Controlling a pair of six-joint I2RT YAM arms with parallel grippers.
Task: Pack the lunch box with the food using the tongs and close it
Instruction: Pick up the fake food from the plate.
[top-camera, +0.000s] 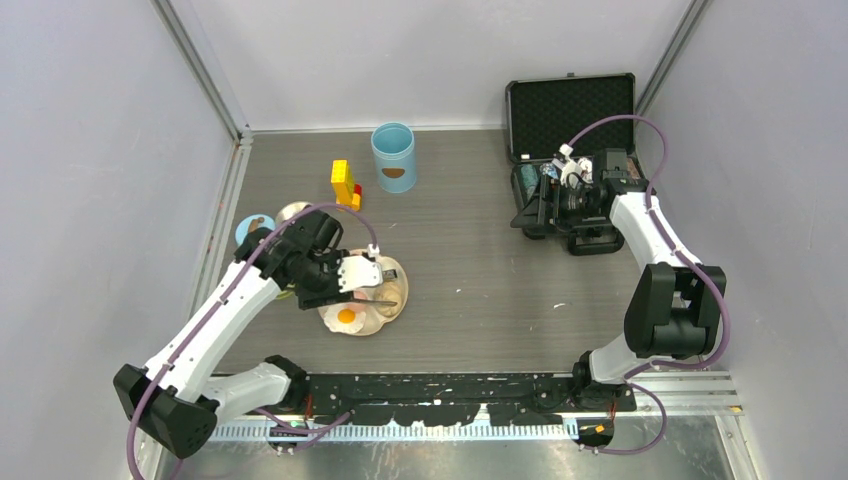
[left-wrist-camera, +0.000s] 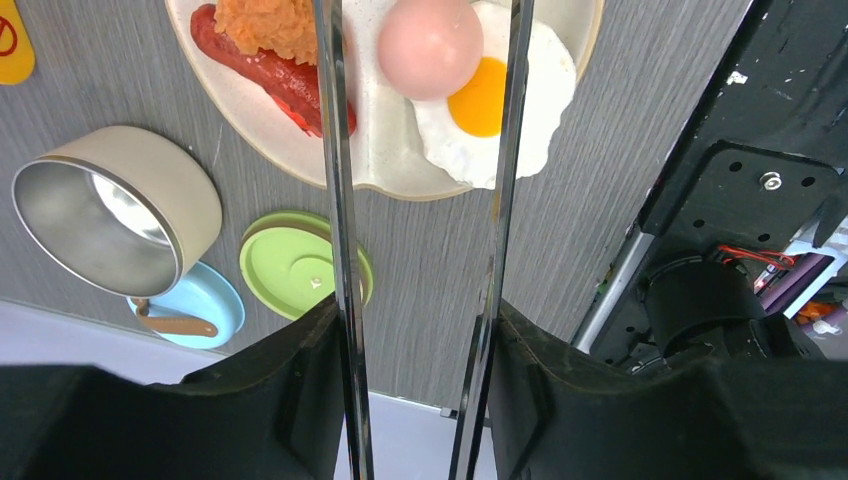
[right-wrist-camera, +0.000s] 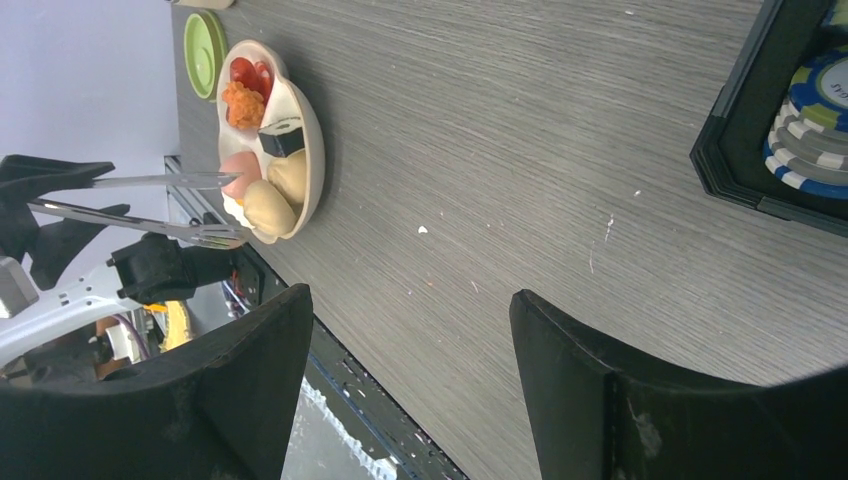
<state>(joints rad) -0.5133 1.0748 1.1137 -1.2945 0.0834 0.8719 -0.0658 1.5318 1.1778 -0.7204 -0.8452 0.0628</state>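
Grey wood-grain table (top-camera: 480, 260). Beneath tips of tongs (left-wrist-camera: 335, 250): cream plate (left-wrist-camera: 385, 150). Left of tongs: steel bowl (left-wrist-camera: 120, 215), green lid (left-wrist-camera: 290, 265), blue lid (left-wrist-camera: 195, 305). Well apart from tongs: light-blue canister (top-camera: 393, 157), yellow blocks (top-camera: 343, 182), black case (top-camera: 570, 115).

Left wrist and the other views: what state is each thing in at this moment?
tongs: held in left pincer, arms apart either side of pink egg, not squeezing it
lunch box canister: upright, lid off
blue lid: off, lying flat
steel bowl: open, empty
green lid: off, lying flat
black case: open
right pincer: open, empty
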